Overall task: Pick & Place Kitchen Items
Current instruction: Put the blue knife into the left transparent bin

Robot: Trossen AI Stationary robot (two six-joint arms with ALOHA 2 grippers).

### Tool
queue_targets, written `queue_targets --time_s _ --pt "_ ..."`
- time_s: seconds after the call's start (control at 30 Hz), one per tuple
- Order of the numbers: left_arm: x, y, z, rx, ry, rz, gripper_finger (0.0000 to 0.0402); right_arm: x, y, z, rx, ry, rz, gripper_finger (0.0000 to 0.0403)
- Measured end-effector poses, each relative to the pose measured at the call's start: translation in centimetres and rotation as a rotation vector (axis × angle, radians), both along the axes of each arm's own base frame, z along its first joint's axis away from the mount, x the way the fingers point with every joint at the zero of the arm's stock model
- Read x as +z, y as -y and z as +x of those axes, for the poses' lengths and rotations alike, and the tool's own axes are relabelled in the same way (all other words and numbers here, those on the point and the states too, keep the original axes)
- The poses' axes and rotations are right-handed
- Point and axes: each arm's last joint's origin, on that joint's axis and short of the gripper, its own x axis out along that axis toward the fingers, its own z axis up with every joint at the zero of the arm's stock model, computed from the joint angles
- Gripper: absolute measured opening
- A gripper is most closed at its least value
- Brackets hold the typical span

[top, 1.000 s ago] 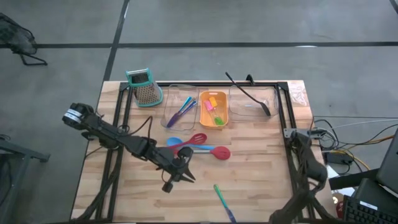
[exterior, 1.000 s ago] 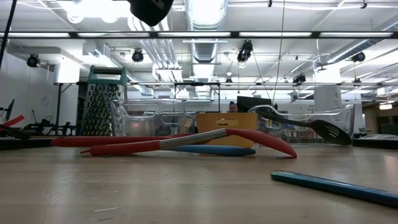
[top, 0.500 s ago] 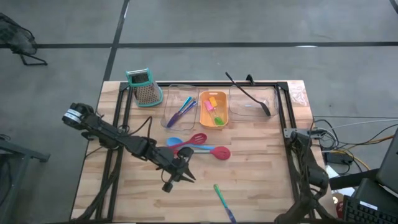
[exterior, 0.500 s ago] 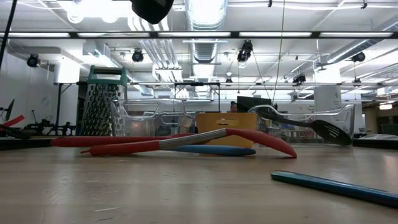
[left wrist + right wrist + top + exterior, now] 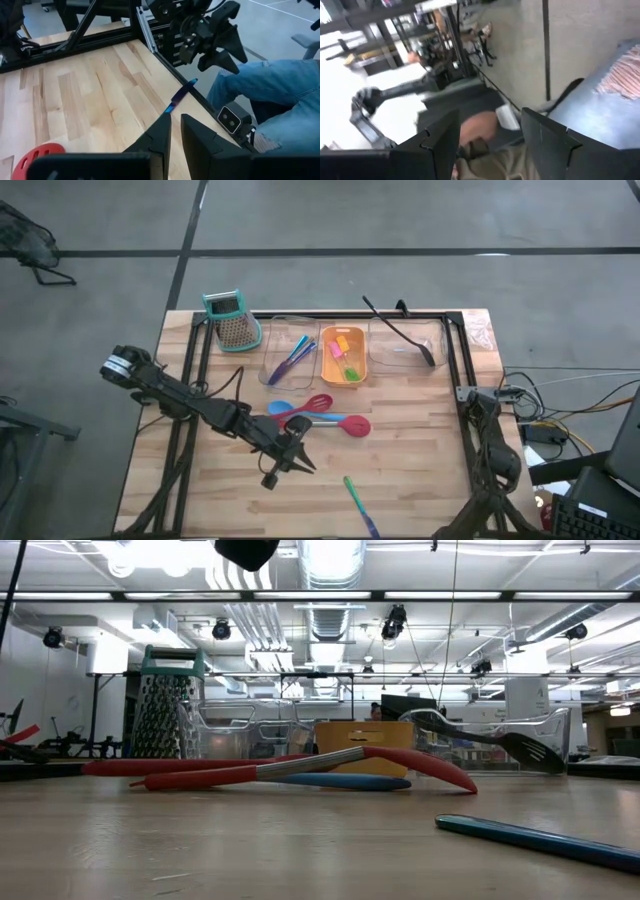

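Wooden table (image 5: 420, 450) centre frame: left gripper (image 5: 296, 463), fingers nearly together and empty, reaches diagonally inward; right gripper (image 5: 485, 135) spread wide at lower right.

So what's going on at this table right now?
A two-armed robot is sorting kitchen tools into trays. The left gripper hovers empty over the table's middle, near the red spatula and blue spatula. A green-blue stick lies loose near the front edge. The right gripper is open, off the table's front edge.

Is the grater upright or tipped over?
Upright. The grater stands on its base with the teal top uppermost in the low view, beside the clear tray.
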Motion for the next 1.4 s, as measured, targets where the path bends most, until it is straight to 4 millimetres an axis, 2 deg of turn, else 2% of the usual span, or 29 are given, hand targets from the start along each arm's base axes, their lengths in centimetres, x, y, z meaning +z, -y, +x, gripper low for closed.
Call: queue_targets --time_s 0.2,0.33,0.43,0.6,0.7,0.83,0.93,1.03,1.13,1.23,1.3,1.4 --pt "0.0 0.0 0.0 -0.001 0.006 0.001 0.0051 1.7 0.2 0.4 0.080 0.029 -0.183 0.0207" --pt "0.1 0.0 0.0 -0.005 0.013 0.010 0.0048 3.9 1.6 2.6 0.202 0.038 -0.390 0.0206" --pt "0.0 -0.1 0.1 -0.001 0.013 0.012 0.0049 5.3 2.9 4.0 0.394 0.003 -0.503 0.0205" --pt "0.1 -0.2 0.0 0.009 -0.007 -0.004 0.0050 7.0 4.5 4.9 0.762 -0.270 -0.563 0.0204" --pt "0.1 -0.1 -0.1 0.023 -0.039 -0.059 0.0047 8.7 5.3 5.1 0.922 -0.459 -0.594 0.0203" --pt "0.2 0.6 -0.4 -0.056 -0.043 -0.082 0.0041 11.5 5.9 5.2 0.961 -0.563 -0.771 0.0203" --pt "0.0 1.4 -0.9 -0.068 -0.029 -0.043 0.0033 11.8 6.0 4.4 0.946 -0.663 -0.966 0.0203" --pt "-0.8 1.2 -2.0 -0.030 -0.012 -0.008 0.0019 11.4 5.8 3.9 0.923 -0.701 -1.161 0.0203" --pt "-1.0 -0.2 -3.9 -0.020 0.066 -0.048 0.0006 10.5 5.2 4.3 0.886 -0.659 -1.277 0.0207" --pt "-1.8 -1.7 -6.6 -0.017 0.118 -0.055 0.0009 9.8 5.3 4.9 0.909 -0.676 -1.294 0.0207" --pt "-2.2 -2.5 -8.5 -0.018 0.139 -0.061 0.0018 10.2 5.4 5.4 0.974 -0.655 -1.278 0.0201" --pt "-2.7 -3.7 -10.8 0.002 0.170 -0.161 0.0034 11.0 5.1 5.8 1.007 -0.585 -1.319 0.0187"
